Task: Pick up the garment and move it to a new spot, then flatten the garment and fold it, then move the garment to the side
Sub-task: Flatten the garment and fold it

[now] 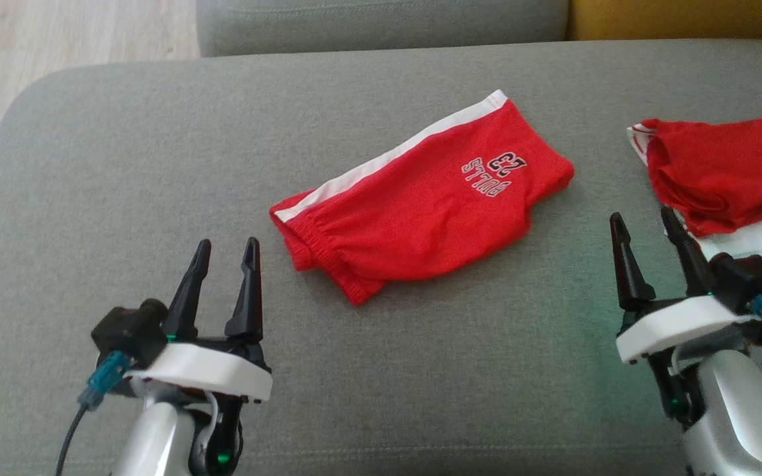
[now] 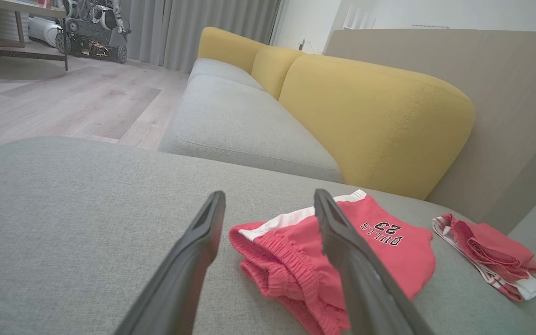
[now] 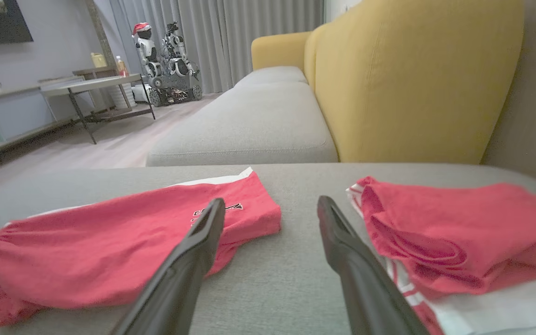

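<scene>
A pair of red shorts with a white side stripe and "BULLS 23" lettering, the garment (image 1: 421, 205) (image 2: 379, 251) (image 3: 110, 246), lies folded on the grey cushion (image 1: 156, 165) in the middle. My left gripper (image 1: 227, 250) (image 2: 268, 204) stands open at the lower left, a short way from the shorts' elastic waistband, with nothing between its fingers. Open too, my right gripper (image 1: 642, 221) (image 3: 270, 209) hovers at the lower right, between the shorts and a second red garment (image 1: 725, 172) (image 2: 491, 253) (image 3: 458, 242), holding nothing.
The second red and white garment lies crumpled at the cushion's right edge, close to my right fingers. Behind the cushion runs a grey sofa seat (image 2: 240, 121) with yellow backrests (image 2: 375, 111). Wooden floor (image 1: 57, 39) lies past the cushion's far left corner.
</scene>
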